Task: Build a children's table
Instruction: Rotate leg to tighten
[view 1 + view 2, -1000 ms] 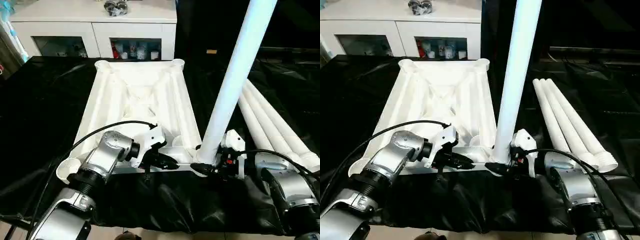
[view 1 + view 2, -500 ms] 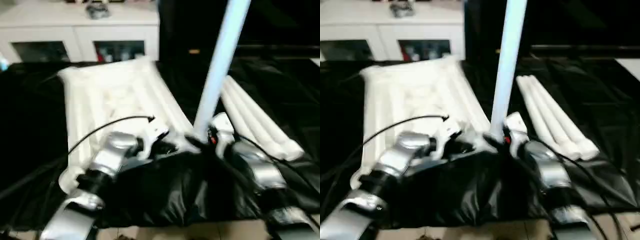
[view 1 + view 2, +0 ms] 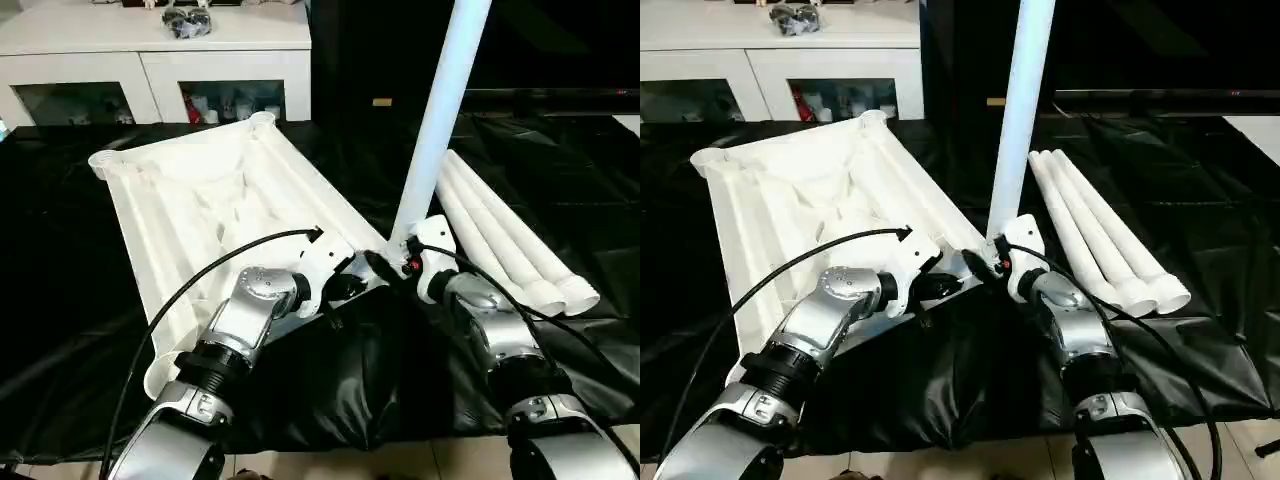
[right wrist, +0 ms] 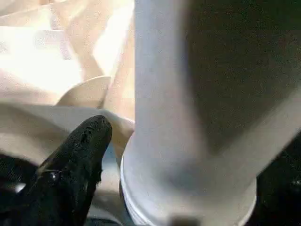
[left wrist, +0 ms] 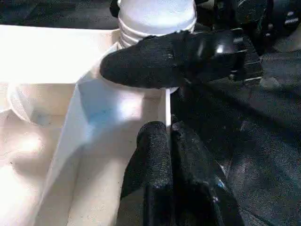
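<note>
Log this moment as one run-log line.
phase: fitting first leg | left gripper: shut on tabletop edge | right gripper: at upright leg base | spare legs: three lying right of tabletop

Upright leg [image 3: 440, 120] cut off by the upper edge in both eye views; top end out of frame. Foot of that leg and its corner socket masked by the right gripper [image 3: 385, 268] and white wrist housing. Near edge of the table top [image 3: 200, 200] partly covered by the left forearm [image 3: 240, 320] and gripper. Cabinet [image 3: 150, 60] contents behind glass too small to identify. Dark item on cabinet top [image 3: 185, 18] cropped, unidentifiable. Right wrist view: second finger concealed behind the leg.
</note>
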